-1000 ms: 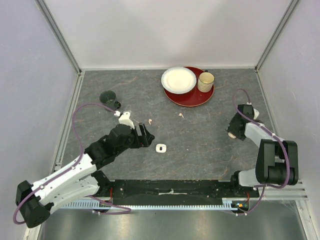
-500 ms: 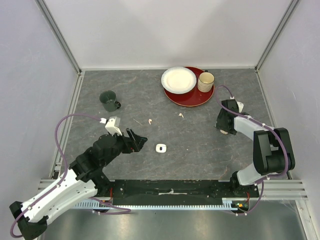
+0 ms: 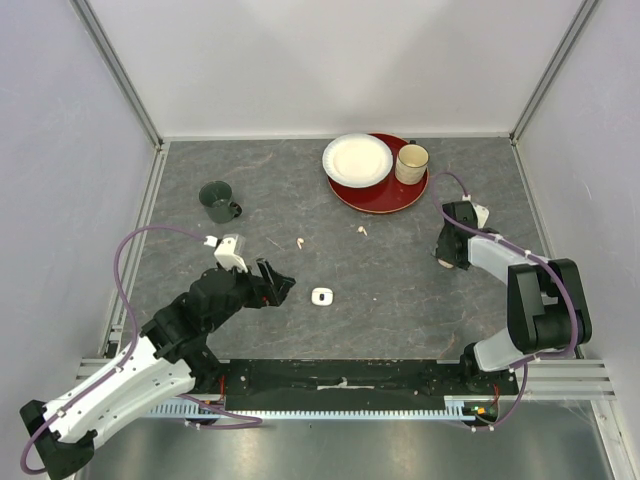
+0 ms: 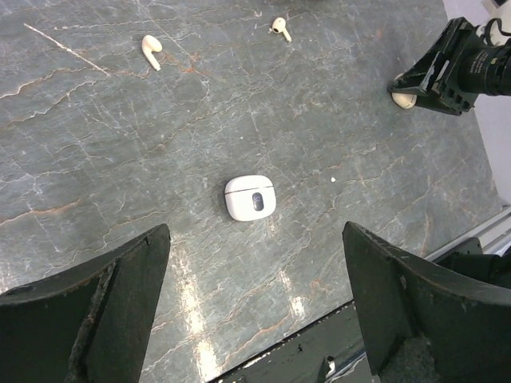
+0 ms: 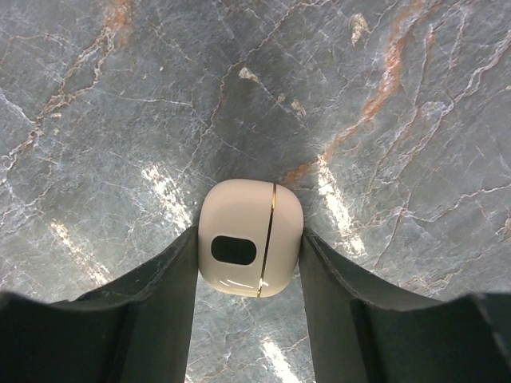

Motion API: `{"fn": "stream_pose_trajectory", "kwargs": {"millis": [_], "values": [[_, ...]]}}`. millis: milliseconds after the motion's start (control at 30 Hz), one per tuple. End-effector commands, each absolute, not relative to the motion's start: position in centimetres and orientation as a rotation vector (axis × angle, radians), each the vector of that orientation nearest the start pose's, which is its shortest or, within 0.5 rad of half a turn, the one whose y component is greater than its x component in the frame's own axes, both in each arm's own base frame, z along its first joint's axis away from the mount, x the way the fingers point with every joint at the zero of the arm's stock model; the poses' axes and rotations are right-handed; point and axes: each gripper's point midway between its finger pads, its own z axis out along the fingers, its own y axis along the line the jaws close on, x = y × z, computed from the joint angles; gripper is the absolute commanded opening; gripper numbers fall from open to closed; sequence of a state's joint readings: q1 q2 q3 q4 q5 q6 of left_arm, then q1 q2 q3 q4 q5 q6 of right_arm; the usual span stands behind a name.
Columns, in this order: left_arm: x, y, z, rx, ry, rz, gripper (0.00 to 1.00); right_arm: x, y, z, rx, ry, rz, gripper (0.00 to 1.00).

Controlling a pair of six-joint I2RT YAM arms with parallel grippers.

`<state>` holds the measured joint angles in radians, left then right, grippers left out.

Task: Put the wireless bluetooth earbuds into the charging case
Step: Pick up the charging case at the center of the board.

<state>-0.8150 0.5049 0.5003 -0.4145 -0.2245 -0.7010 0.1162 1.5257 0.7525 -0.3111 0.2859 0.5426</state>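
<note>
A white charging case (image 3: pixel 321 296) with a dark oval lies closed on the grey table, also in the left wrist view (image 4: pixel 250 197). Two white earbuds lie beyond it: one (image 3: pixel 300 242) (image 4: pixel 150 49) and one further right (image 3: pixel 362 231) (image 4: pixel 279 26). No other earbuds show. My left gripper (image 3: pixel 275 283) (image 4: pixel 263 319) is open and empty, just left of the white case. My right gripper (image 3: pixel 447 262) (image 5: pixel 250 243) is shut on a cream charging case (image 5: pixel 250 237) with a gold seam, low at the table surface; this case also shows in the left wrist view (image 4: pixel 403 99).
A dark green mug (image 3: pixel 218 200) stands at the far left. A red plate (image 3: pixel 385 197) at the back holds a white bowl (image 3: pixel 357 160) and a cream mug (image 3: pixel 411 162). A thin pale sliver (image 4: pixel 64 48) lies left of the earbuds. The black rail (image 3: pixel 340 378) runs along the near edge.
My left arm has drawn back a little toward the near left. My right gripper has shifted left, its wrist toward the plate. Little has moved in the last half second.
</note>
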Motion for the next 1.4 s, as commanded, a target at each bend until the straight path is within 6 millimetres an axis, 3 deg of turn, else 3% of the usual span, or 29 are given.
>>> {"fn": "stream_pose_trajectory", "kwargs": {"millis": [0, 133, 167, 200, 267, 433, 667, 867, 933, 1133, 1233, 1367], "values": [[18.4, -18.1, 18.0, 0.042, 2.027, -0.758, 0.95, 24.9, 2.5, -2.6, 0.635, 2.768, -0.090, 0.41], [18.5, -18.6, 18.2, 0.036, 2.030, -0.779, 0.98, 25.4, 3.0, -1.9, 0.572, 2.763, -0.046, 0.22], [18.6, -18.6, 18.2, 0.031, 2.030, -0.780, 0.98, 25.8, 3.4, -1.2, 0.540, 2.748, -0.022, 0.17], [18.7, -18.6, 18.5, 0.018, 2.020, -0.783, 0.98, 26.3, 4.1, -0.5, 0.515, 2.739, 0.029, 0.06], [18.9, -18.7, 19.0, -0.013, 2.010, -0.795, 0.98, 27.3, 5.1, 1.3, 0.468, 2.697, 0.079, 0.00], [18.9, -19.2, 20.1, 0.029, 2.006, -0.809, 0.98, 29.3, 9.0, 5.9, 0.286, 2.604, 0.264, 0.00], [18.4, -19.1, 22.0, -0.007, 1.968, -0.867, 0.98, 30.9, 13.8, 14.9, -0.046, 2.348, 0.460, 0.00], [17.9, -19.2, 23.6, 0.016, 1.924, -0.913, 0.99, 29.0, 18.5, 21.9, -0.419, 2.088, 0.548, 0.00], [17.9, -19.3, 23.9, 0.019, 1.924, -0.923, 0.99, 28.6, 18.9, 23.4, -0.521, 2.009, 0.519, 0.00], [18.1, -19.7, 24.0, 0.033, 1.958, -0.904, 0.99, 27.2, 20.7, 25.2, -0.748, 1.865, 0.465, 0.00], [19.5, -17.6, 22.3, -0.121, 2.034, -0.741, 0.99, 25.9, 21.8, 25.2, -0.925, 1.773, 0.466, 0.00], [19.4, -18.0, 22.3, -0.037, 2.090, -0.694, 0.99, 24.5, 22.5, 26.0, -1.175, 1.580, 0.378, 0.00]]}}
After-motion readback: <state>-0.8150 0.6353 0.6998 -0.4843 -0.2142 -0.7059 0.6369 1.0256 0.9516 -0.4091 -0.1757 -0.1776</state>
